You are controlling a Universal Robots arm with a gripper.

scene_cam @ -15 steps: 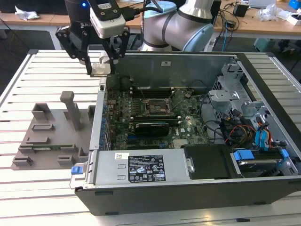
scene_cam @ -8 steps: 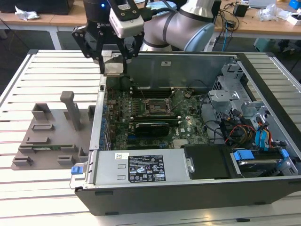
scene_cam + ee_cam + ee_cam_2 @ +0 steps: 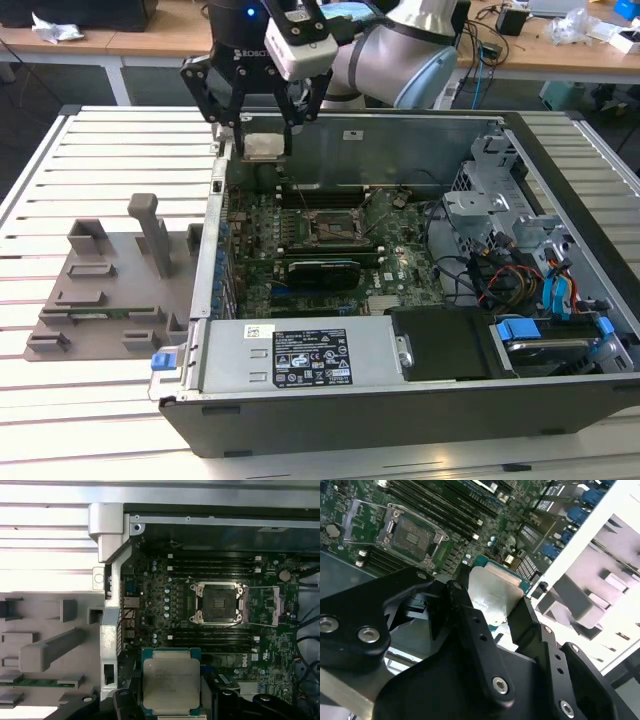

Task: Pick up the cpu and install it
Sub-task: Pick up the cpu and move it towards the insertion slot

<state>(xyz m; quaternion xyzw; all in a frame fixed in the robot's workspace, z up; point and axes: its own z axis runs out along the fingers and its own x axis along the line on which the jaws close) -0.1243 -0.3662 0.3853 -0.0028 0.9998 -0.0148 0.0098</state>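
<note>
An open computer case (image 3: 400, 425) lies on its side on a white slatted table (image 3: 100, 150), with the motherboard (image 3: 300, 265) facing up. A robot arm reaches in from the far side, at about 12 o'clock in the exterior view. Its black gripper (image 3: 262, 146) hangs over the far corner of the case on the exterior view's left.

The claw is clamped on the cpu (image 3: 264, 147), a small flat square chip with a pale silvery top. In both wrist views the two black fingers (image 3: 125, 701) press against opposite edges of the cpu (image 3: 171, 680), holding it level in the air with its metal top toward the cameras. The second wrist view shows the gripper (image 3: 492, 609) gripping the cpu (image 3: 492, 596) above the green board, not touching it.

The socket (image 3: 328, 228) sits near the middle of the motherboard. In the exterior view the cpu is at about 11 o'clock from it, and the two are apart. In the first wrist view the socket (image 3: 218, 602) has its metal frame swung open and its dark square centre is bare.

From the socket in the exterior view:
- A long black expansion card (image 3: 320, 270) lies just beside it at 6 o'clock.
- A labelled power supply (image 3: 300, 360) is farther out at 6 o'clock.
- A drive cage (image 3: 500, 215) stands at 3 o'clock.
- A grey fixture (image 3: 110, 290) rests on the table outside the case at about 9 o'clock.
</note>
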